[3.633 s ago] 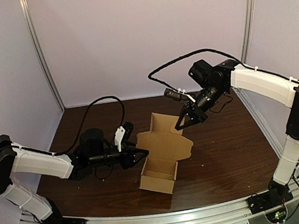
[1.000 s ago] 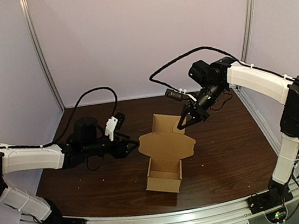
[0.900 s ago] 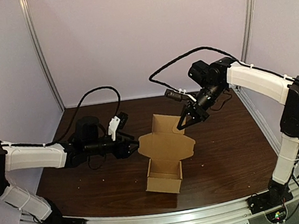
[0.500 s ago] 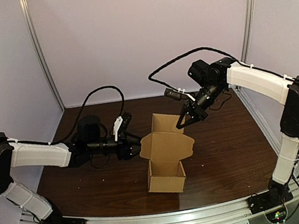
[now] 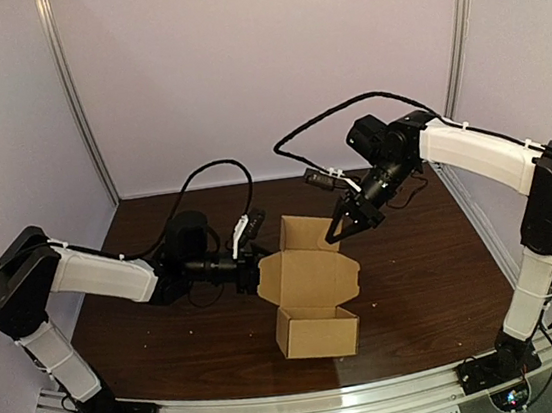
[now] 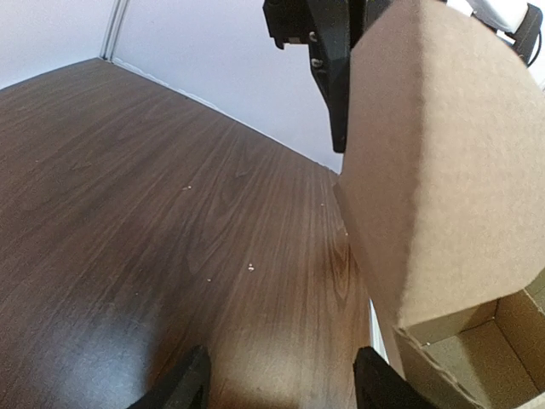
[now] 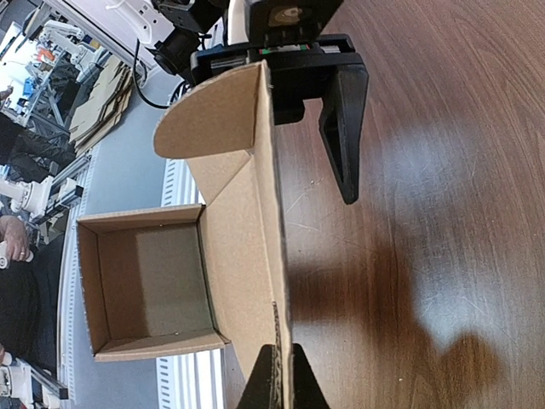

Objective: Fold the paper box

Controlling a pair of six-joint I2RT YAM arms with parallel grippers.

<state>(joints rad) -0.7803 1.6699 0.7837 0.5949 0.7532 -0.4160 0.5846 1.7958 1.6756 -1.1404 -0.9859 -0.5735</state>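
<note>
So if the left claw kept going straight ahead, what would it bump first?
Most likely the raised lid flap of the paper box, just ahead of the open left claw. The right claw pinches the box farther on.

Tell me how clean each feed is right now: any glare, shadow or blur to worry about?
Top view: even light, box sharp against the dark table. Left wrist view: the near flap fills the right side and looks soft, shadow on the table by the left fingers. Right wrist view: pale glare patches and a dark shadow on the table, box crisp.
</note>
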